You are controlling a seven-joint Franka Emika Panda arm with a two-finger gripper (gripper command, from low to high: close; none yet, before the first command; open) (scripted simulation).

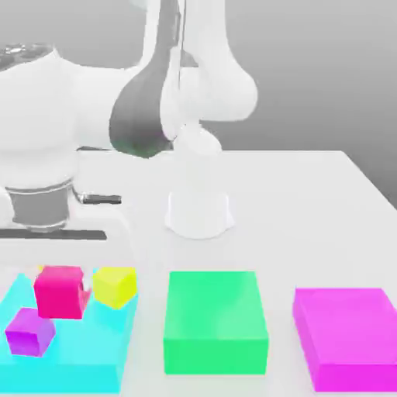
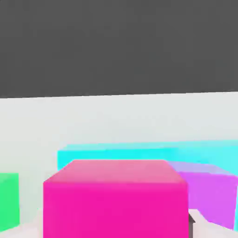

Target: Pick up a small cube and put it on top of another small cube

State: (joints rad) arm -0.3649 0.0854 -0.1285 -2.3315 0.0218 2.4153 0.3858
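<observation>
The small hot-pink cube (image 1: 58,291) sat over the flat cyan block (image 1: 85,364), which lay at the near edge of the white surface (image 1: 310,201) toward the exterior view's left. The pink cube was close to the block's far edge. Just beside it on the same block stood a lemon-yellow cube (image 1: 115,285), and a small purple cube (image 1: 29,332) lay nearer the block's front edge. A sliver of warmer golden-yellow cube (image 1: 40,269) showed behind the pink cube's upper corner, mostly hidden, so whether the two touched could not be told. A flat green block (image 1: 215,322) and a flat magenta block (image 1: 349,337) lay along the same near edge, well apart from the cubes.

In the hand view the pink cube (image 2: 116,200) loomed very close and centred, with the purple cube (image 2: 209,190) and the cyan block (image 2: 139,151) behind it. I could not tell whether the jaws were apart or clamped on the cube.

The step in hand looked like securing or carrying the pink cube. Doing it well meant keeping the cube centred between the jaws and lifting it straight up clear of the lemon and purple neighbours. It should then be set down square over the golden cube's top face. A release off-centre would likely tip it onto the cyan block.
</observation>
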